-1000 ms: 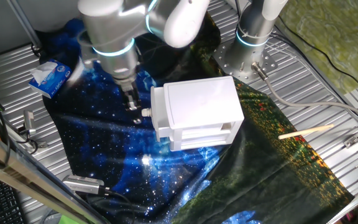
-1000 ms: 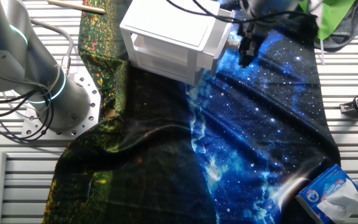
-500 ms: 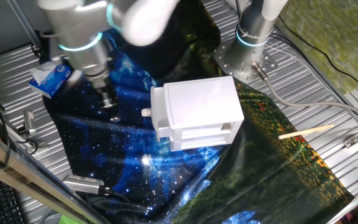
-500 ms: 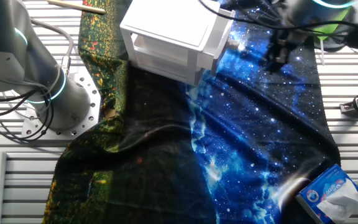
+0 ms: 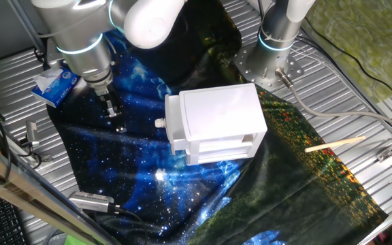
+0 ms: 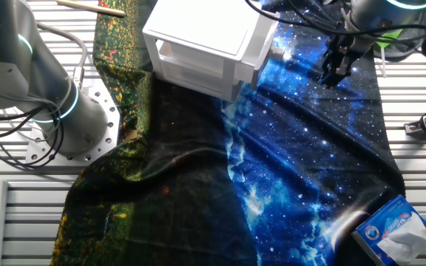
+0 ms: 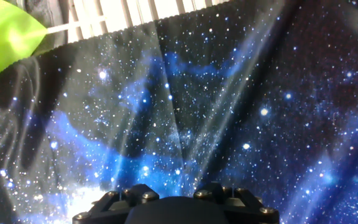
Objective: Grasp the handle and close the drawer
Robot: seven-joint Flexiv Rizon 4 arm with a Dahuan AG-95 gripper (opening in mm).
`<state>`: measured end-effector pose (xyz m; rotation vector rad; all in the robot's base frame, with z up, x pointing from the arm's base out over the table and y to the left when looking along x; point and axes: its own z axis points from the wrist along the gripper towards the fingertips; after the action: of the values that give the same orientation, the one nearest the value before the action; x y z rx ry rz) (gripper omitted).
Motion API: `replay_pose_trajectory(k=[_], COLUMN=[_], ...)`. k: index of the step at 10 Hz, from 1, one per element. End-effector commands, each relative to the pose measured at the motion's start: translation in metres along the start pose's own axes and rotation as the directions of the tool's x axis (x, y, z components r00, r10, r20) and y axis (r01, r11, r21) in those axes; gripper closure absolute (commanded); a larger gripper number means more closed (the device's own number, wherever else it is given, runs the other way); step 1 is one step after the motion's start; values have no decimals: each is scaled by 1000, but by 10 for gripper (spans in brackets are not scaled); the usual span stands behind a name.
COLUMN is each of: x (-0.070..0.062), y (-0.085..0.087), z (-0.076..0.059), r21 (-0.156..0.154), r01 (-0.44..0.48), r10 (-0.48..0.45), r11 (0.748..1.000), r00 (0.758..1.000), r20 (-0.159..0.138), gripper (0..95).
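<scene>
The white cabinet stands on the star-patterned cloth. The drawer front stands out a little from the cabinet's left face. The handle, a tiny white knob, sticks out from its middle. It also shows in the other fixed view. My gripper points down at the cloth, well left of the handle and touching nothing. Its dark fingers look slightly apart and empty. The hand view shows mostly cloth beyond the finger bases, with no drawer or handle in it.
A blue tissue pack lies left of the gripper at the cloth's edge. A second arm's base stands behind the cabinet. A wooden stick lies to the right. Metal tools lie at the front left.
My gripper has moved away from beside the handle, leftward across the cloth. The cabinet and drawer have not moved.
</scene>
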<state>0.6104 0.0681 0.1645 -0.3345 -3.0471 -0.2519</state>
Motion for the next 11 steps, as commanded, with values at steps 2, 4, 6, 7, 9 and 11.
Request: replay_pose_trajectory(k=[2,4,6,7,9,11], x=[6,19,29,30,31,31], y=[4,11,15,16,15,15], z=[6,13,18,20,20,20], r21=[4,12,14,17,16,17], r01=[1,-6,-9,-9,-9,-7], r10=[-1,6,9,9,9,7], r11=[1000,1000,1000,1000,1000,1000], r00=[1000,1000,1000,1000,1000,1000], r20=[-2,6,7,9,10,10], gripper=[380,380,380,380,380,380])
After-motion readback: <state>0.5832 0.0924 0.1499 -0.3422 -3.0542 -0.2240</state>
